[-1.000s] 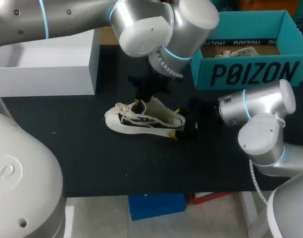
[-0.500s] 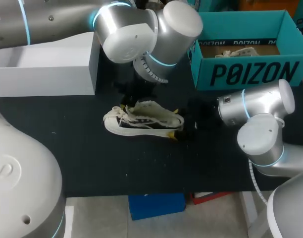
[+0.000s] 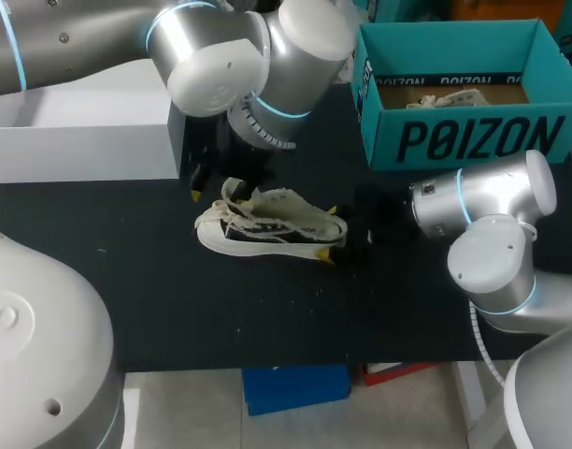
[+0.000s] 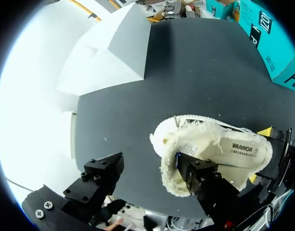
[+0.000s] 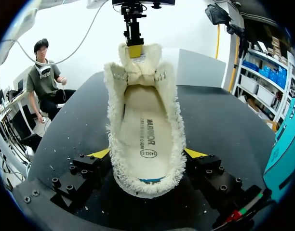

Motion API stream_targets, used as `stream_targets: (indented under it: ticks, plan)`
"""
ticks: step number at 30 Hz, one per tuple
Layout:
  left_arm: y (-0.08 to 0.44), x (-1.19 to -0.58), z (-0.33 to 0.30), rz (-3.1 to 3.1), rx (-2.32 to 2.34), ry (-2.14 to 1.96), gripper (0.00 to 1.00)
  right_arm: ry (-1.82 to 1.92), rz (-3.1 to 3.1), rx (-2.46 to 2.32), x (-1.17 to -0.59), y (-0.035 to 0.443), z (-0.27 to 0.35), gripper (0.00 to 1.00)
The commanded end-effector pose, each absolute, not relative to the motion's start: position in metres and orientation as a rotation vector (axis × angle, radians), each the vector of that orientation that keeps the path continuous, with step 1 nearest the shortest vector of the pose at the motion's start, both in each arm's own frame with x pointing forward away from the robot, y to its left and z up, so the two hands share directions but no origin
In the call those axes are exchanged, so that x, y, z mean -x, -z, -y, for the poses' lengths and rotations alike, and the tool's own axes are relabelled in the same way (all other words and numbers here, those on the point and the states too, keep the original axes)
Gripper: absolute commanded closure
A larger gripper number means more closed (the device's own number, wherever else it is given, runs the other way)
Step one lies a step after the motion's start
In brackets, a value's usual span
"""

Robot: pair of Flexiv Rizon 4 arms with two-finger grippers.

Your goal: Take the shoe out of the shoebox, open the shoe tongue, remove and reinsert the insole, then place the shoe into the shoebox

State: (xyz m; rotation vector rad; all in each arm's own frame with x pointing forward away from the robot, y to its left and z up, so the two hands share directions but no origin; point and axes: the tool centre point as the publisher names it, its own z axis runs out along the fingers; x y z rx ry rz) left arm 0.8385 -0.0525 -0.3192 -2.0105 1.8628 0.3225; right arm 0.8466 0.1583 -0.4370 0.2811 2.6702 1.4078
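L end effector (image 4: 146, 168) shifted left, wide; R end effector (image 5: 147, 154) clamps shoe (image 3: 277, 224) heel; insole (image 5: 145, 127) shows in both wrist views.

Silver rounded arms (image 3: 221, 65); cyan joint rings (image 3: 462, 196); black screw-studded fingers (image 5: 85, 173)

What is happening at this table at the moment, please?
The shoe is out of the teal shoebox and lies on the black mat. The right gripper is shut on its heel, one yellow tip on each side. The left gripper is open at the shoe's front, with one finger by the shoe and the other over the mat. The insole sits inside the shoe.
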Motion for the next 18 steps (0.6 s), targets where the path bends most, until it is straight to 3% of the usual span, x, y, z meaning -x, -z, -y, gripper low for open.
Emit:
stream_targets:
  ticks: [1,18]
  plan:
    - [0.320,-0.835,0.039,-1.877,2.026,-0.290,0.00,-1.408,-2.670,-0.283,-0.847,0.439,-0.157,0.85]
    - [0.345,-0.832,0.006,-1.859,2.122,-0.282,0.00,-1.408,-2.670,-0.283,-0.847,0.439,-0.157,0.89]
